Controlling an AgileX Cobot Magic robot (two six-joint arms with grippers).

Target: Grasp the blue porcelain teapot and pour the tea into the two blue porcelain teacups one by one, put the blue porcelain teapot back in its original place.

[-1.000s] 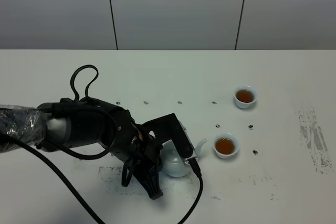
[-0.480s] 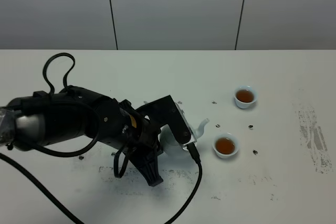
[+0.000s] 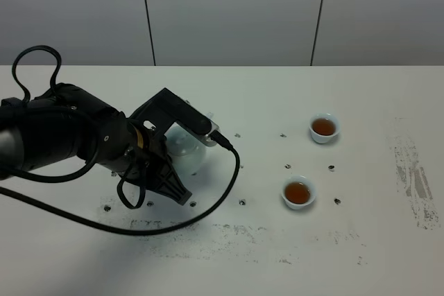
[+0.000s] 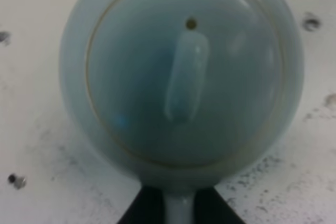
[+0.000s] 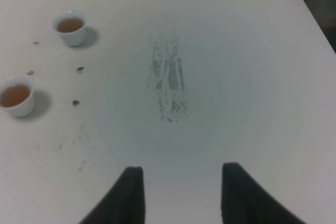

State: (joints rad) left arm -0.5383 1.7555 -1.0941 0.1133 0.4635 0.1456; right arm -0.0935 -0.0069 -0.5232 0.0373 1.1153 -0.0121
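Your left tool [image 4: 178, 214] is clamped on the loop handle of the blue porcelain teapot [image 3: 186, 149], with the dark fingers [image 4: 140, 208] closed on either side of the handle's stem in the left wrist view. The grip at the handle leaves the body, lid and spout free, which suits carrying and tilting. From the high camera the teapot sits on the left of the tabletop [image 3: 361, 102], largely hidden under your left arm and well apart from both cups. I cannot tell whether its base is touching the surface.

Both blue porcelain teacups hold brown tea: the far teacup [image 3: 324, 127] and the near teacup [image 3: 298, 192] stand upright on the right side. I judge pouring complete and the return of the teapot to be the step in hand.

Your right tool [image 5: 178, 192] holds nothing. It hangs over bare tabletop beside a scuffed patch [image 5: 169, 87]. Its two fingers show a gap in the right wrist view, and it is mostly open.

Before you release, confirm that the teapot is seated flat.
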